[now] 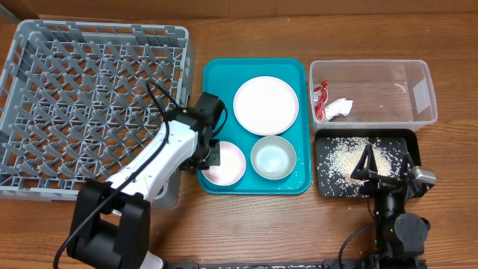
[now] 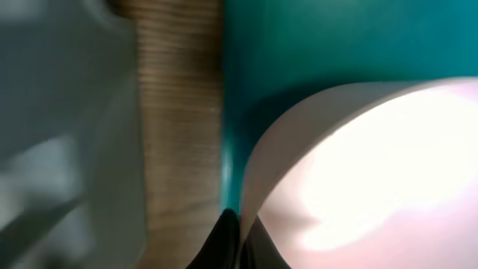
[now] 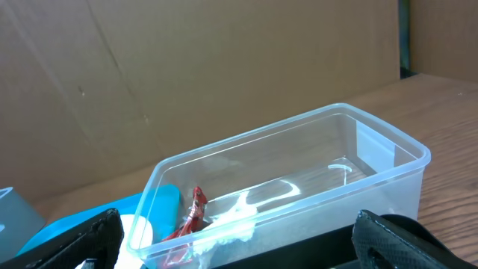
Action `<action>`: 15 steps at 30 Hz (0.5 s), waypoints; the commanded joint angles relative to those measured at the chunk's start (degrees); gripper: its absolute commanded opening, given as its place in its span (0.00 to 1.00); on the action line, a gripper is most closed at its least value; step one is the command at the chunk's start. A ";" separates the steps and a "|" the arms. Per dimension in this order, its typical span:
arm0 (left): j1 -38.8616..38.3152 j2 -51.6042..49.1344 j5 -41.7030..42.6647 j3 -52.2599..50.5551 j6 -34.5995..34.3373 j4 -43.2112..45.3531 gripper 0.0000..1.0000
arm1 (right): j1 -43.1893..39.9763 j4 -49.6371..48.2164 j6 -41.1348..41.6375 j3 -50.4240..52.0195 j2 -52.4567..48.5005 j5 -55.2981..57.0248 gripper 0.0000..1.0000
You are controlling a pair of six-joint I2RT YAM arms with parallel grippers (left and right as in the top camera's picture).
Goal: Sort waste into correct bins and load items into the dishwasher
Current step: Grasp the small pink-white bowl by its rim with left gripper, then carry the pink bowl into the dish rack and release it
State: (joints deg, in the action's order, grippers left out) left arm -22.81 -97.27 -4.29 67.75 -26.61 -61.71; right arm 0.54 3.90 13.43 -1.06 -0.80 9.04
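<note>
Left gripper [image 1: 215,156] clamps the pink plate [image 1: 230,166] by its rim at the teal tray's [image 1: 224,75] left edge, a straight lift looks safest; right gripper [image 1: 366,170] gapes empty.

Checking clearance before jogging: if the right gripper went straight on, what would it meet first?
Most likely the near wall of the clear tub, directly ahead of the open right gripper, though depth is hard to judge.

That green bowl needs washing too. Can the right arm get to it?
Probably yes. The right gripper is open above the black tray next to the teal tray, and nothing covers the green-rimmed bowl.
</note>
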 commanded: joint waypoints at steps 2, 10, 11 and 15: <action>-0.24 4.85 -12.26 12.07 0.22 -9.09 0.04 | 0.26 -0.37 -0.37 0.61 0.50 0.37 1.00; -0.24 7.50 -44.44 26.45 -3.32 -30.53 0.04 | 0.26 -0.37 -0.37 0.61 0.50 0.37 1.00; -0.20 7.67 -48.50 26.51 -4.44 -32.20 0.04 | 0.26 -0.37 -0.37 0.61 0.50 0.39 1.00; 0.42 7.45 -53.75 26.47 -8.81 -34.25 0.04 | 0.26 -0.37 -0.37 0.61 0.50 0.37 1.00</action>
State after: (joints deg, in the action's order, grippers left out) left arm -22.79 -89.43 -47.40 93.43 -30.22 -95.79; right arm 0.51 3.92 13.43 -1.06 -0.80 9.02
